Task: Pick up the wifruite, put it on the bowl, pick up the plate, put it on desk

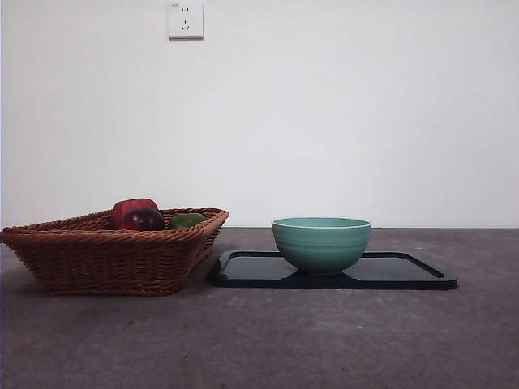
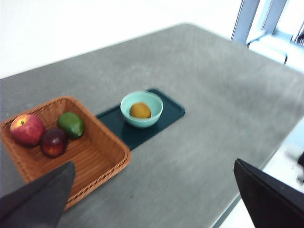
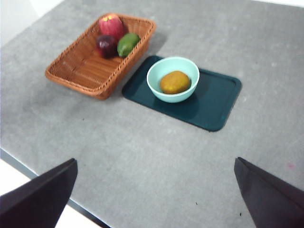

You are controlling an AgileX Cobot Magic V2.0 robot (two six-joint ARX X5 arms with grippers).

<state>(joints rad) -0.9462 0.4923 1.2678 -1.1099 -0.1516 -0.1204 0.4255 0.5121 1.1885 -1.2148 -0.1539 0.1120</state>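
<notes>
The wifruite (image 3: 175, 81) sits in the bowl (image 3: 156, 85) on the dark tray (image 3: 216, 102), far from both wide-open grippers, right gripper (image 3: 154, 190) nearer.

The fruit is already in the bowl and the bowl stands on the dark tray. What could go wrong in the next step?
1. The bowl with the wifruite stands on the tray; lifting or tilting the tray could slide or tip the bowl.
2. The tray lies flat on the desk with a low rim, so a hand may slip off it.
3. The basket sits close beside the tray; a hand reaching that edge might bump it.
</notes>
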